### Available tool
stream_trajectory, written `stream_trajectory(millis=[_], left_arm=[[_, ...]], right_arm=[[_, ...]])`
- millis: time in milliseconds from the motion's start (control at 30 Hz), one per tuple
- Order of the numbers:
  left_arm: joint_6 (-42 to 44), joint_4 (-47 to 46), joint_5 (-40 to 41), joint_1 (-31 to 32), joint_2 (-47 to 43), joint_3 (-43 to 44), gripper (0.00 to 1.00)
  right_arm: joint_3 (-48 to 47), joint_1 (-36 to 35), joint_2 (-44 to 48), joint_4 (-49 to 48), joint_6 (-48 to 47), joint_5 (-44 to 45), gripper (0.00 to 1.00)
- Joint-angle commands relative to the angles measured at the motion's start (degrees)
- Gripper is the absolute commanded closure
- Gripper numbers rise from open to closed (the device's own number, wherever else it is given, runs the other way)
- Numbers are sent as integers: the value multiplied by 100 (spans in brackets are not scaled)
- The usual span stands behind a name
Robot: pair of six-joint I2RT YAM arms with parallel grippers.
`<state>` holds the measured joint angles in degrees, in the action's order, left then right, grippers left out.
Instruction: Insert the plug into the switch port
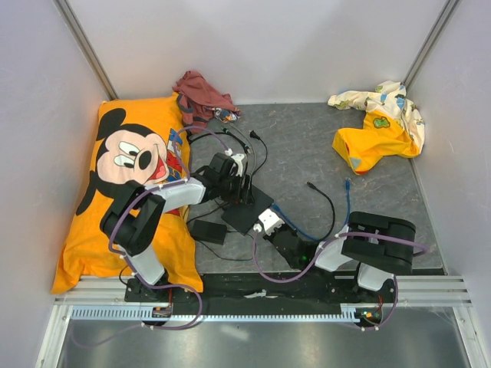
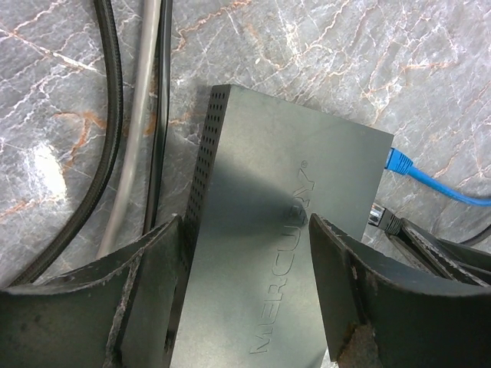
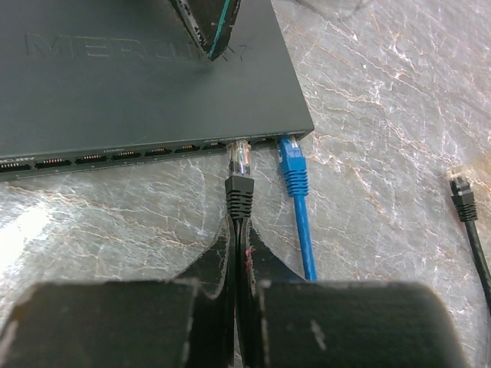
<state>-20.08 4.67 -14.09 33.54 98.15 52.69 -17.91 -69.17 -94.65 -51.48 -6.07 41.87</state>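
**Arm and gripper pose, both at the switch**

Left arm: elbow folded, forearm reaching in to the switch from its left side. Left gripper points down over the switch with jaws wide apart. One finger sits just beside the switch's vented side wall, the other over its top face. Whether either finger touches the switch cannot be told.

Right arm: folded low, forearm running toward the switch's near-right edge. Right gripper sits level with the switch's front face, fingers pressed together on the cord just behind the plug. The plug's tip is at that face.
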Motion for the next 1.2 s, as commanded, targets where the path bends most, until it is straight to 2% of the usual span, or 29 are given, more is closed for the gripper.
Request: stream_trajectory(millis=[0,67,267,433,733,1033,1167], left_arm=[[-67,69,-648,74,213,207,28],[21,157,-674,65,257,260,28],[319,561,-595,65,328,602,28],[469,922,-420,56,337,822,28],[636,1255,-507,30,574,1156,27],[812,1379,-578,-40,671,1183,27],[768,1292,-499,-49,338,1113,27]], right_arm=[[51,-27,-229,-1187,-114,6,100],[121,-27,-229,-1346,-367,-56,100],[165,-27,157,-978,-755,-266,100],[121,-27,254,-898,-1194,-108,100],[-204,-27,-387,-1179,-1968,58,100],[-222,-62,-739,-1566,-2197,174,100],[-230,-62,-459,-1138,-1873,-212,100]])
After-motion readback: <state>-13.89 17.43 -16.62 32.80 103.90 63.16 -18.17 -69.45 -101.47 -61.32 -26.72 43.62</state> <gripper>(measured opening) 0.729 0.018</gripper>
